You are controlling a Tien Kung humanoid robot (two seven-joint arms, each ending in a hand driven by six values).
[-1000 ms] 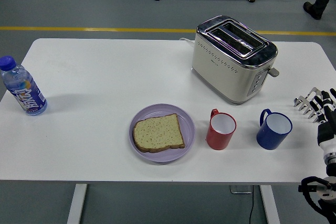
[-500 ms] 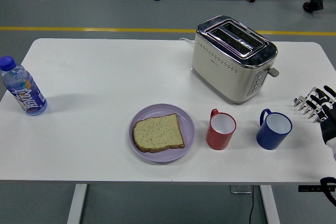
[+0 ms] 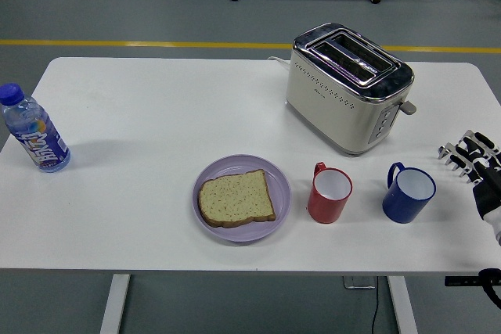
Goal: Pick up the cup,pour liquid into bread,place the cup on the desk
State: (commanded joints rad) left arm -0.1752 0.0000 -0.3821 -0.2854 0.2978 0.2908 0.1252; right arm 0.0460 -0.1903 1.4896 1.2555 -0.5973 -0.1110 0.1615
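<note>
A red cup [image 3: 329, 192] stands upright on the white table, right of a lilac plate [image 3: 210, 174] that holds one slice of bread [image 3: 236, 198]. A blue cup [image 3: 408, 193] stands upright right of the red one. My right hand [image 3: 467, 156] hovers at the table's right edge, a short way right of the blue cup, fingers spread and holding nothing. My left arm is out of view.
A cream and chrome toaster [image 3: 347, 86] stands behind the two cups. A blue-capped drink bottle [image 3: 32, 132] stands at the table's far left edge. The table [image 3: 141, 115] is bare between bottle and plate.
My right hand has drifted slightly to the right and lower at the table's edge. The cups, plate and bread have not moved.
</note>
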